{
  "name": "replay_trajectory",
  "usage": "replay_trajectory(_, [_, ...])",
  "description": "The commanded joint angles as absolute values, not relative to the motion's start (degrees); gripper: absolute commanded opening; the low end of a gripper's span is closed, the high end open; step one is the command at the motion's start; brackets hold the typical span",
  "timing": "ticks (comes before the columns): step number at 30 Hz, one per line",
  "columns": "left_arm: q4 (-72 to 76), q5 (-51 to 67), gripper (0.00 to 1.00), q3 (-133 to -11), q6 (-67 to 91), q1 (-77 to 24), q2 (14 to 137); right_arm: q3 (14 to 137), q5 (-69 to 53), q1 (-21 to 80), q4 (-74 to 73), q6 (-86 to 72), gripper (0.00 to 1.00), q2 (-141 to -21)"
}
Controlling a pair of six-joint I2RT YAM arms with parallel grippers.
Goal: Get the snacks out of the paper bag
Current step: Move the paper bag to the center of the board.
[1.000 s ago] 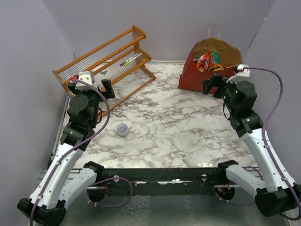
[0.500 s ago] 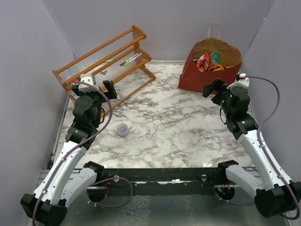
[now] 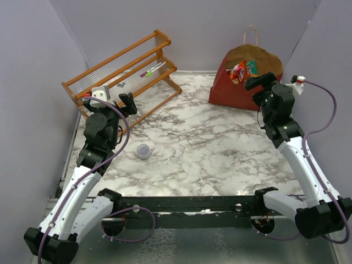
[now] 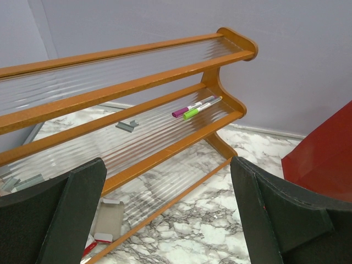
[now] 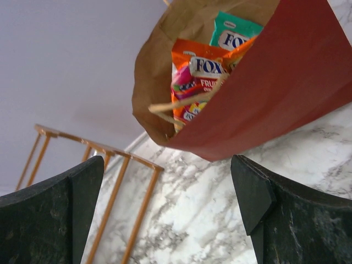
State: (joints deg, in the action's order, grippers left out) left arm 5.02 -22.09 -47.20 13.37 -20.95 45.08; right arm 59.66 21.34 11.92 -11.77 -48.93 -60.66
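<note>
Marble table top (image 3: 192,137): white-and-grey veined surface beneath both grippers. No packet lies on it, so by judgement nothing has been unloaded.
Small clear round cup (image 3: 144,150): stands on the marble behind and to the right of the left fingers, well apart from them. It is not a task item.
Left gripper (image 4: 168,162): the black fingers (image 4: 275,214) are spread wide with nothing between them. It faces the rack, apparently parked out of the working arm's way.
Slatted orange wooden rack (image 4: 137,88): directly ahead of the left fingers. Two thin markers with purple and green caps (image 4: 197,107) lie on its lower shelf, beyond the fingertips.
Right gripper (image 5: 168,159): the black fingers (image 5: 60,220) are spread wide and empty. They are aimed at the bag's mouth, probably held wide to accept a bulky packet.
Dark red paper bag (image 5: 264,104): just ahead of the right fingertips and apart from them in the wrist view. It stands upright with its brown-lined mouth open upward, giving access from above.
Twisted paper handle (image 5: 181,102): lies across the mouth, between the right fingers and the packets. It is a snag risk.
Crinkly snack packets (image 5: 203,71): orange, teal and pink, all inside the bag beyond its near rim, tops showing.
Next move (judgement): the right fingers must clear the rim and handle, then close on the uppermost packet. The light bag may tip if its rim is pushed.
</note>
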Motion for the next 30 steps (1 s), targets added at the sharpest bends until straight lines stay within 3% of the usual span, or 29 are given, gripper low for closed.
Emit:
replay_trajectory(1, [7.6, -20.9, 0.99, -46.7, 14.1, -21.0, 43.6, 65.8, 27.8, 11.6, -9.7, -56.2, 0.96, -65.9])
replay_trajectory(23, [7.7, -22.5, 0.99, -46.5, 13.4, -22.1, 43.4, 70.6, 29.4, 11.5, -3.8, -69.6, 0.67, -78.0])
replay_trajectory(30, [7.9, -22.7, 0.99, -46.3, 13.3, -22.2, 44.3, 68.5, 32.3, 11.4, -2.4, -71.0, 0.35, -78.7])
